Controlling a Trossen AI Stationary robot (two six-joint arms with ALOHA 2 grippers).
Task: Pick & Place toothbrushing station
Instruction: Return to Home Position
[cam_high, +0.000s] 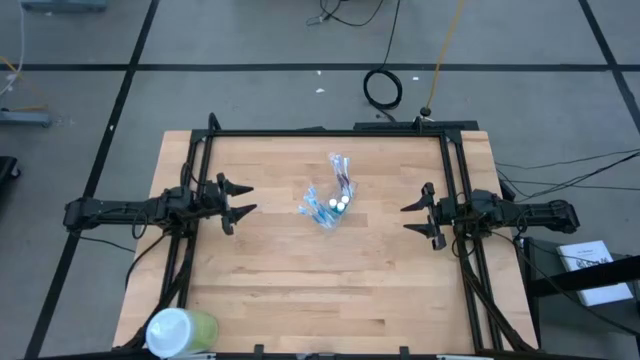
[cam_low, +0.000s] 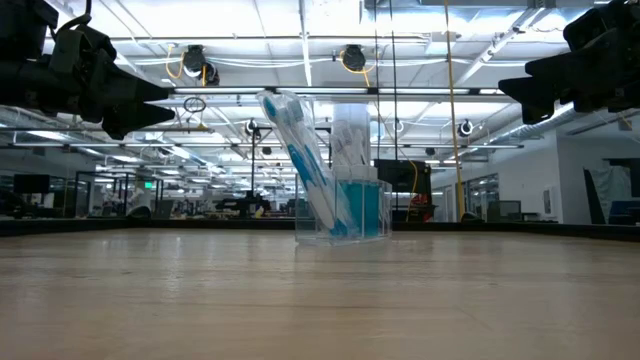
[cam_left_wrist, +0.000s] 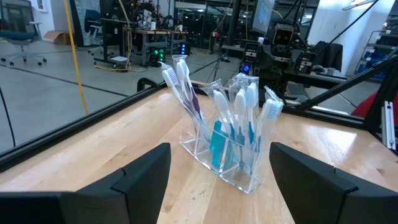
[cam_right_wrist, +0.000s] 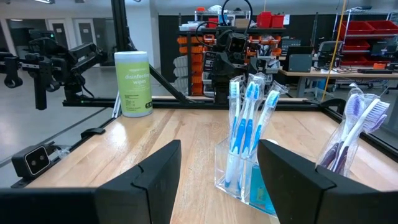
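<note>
Both arms up off the table (cam_high: 300, 280), nothing held. The left gripper (cam_high: 245, 200) has its fingers spread wide, and the right gripper (cam_high: 410, 217) is spread and empty too. The clear organizer (cam_high: 328, 205) stands on the wood between them, straight ahead of each, well apart from both. Blue-and-white toothbrushes (cam_left_wrist: 239, 115) stand heads-up in it, with a few leaning out at one end. A green wipes canister (cam_high: 180, 330) sits at the near left table corner.
</note>
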